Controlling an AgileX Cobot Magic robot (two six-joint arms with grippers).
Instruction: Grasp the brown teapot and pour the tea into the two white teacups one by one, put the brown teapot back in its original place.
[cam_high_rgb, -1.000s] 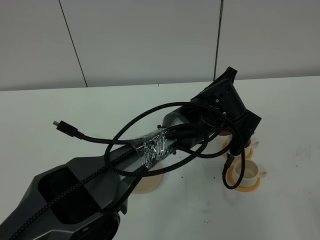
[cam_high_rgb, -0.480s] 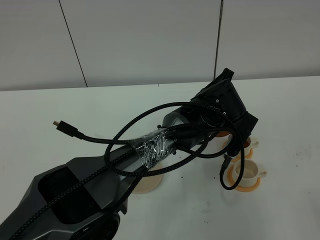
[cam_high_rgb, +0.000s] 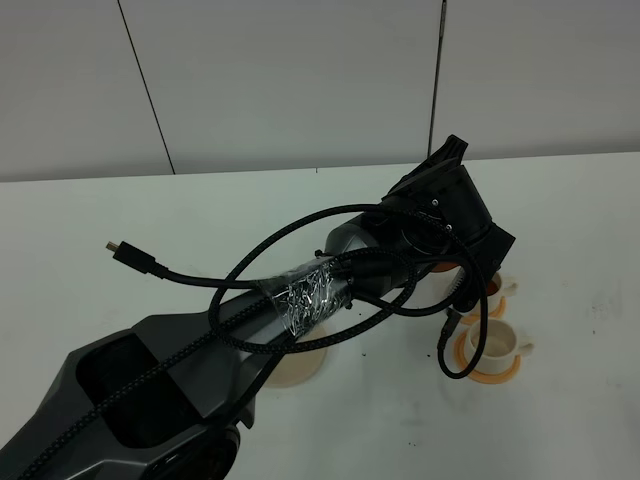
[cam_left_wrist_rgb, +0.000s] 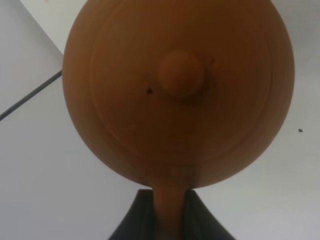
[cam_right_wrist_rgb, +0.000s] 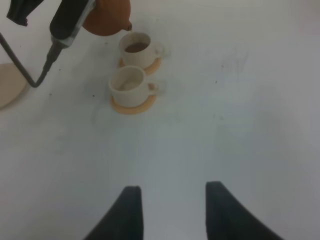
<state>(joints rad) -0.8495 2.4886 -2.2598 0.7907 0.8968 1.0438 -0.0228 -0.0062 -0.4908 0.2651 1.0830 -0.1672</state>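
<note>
Terracotta teapot (cam_left_wrist_rgb: 177, 90) is held by its handle, left gripper (cam_left_wrist_rgb: 169, 222) clamped tight on it. Spout is held just beside the rim of the far cup (cam_right_wrist_rgb: 136, 48); tea (cam_right_wrist_rgb: 136, 47) is seen inside. Near cup (cam_right_wrist_rgb: 130, 84) is seen pale inside. 2 orange coasters (cam_right_wrist_rgb: 131, 106) are under the cups. Trivet (cam_right_wrist_rgb: 7, 85) is seen apart from them. Right gripper (cam_right_wrist_rgb: 175, 210) is spread wide, nothing gripped.

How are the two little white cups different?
The small white cup nearer the round orange clay teapot has dark brown tea in it; the other small white cup looks empty. The teapot's spout is right by the tea-filled cup, away from the empty one. Both have side handles and sit on orange coasters.
</note>
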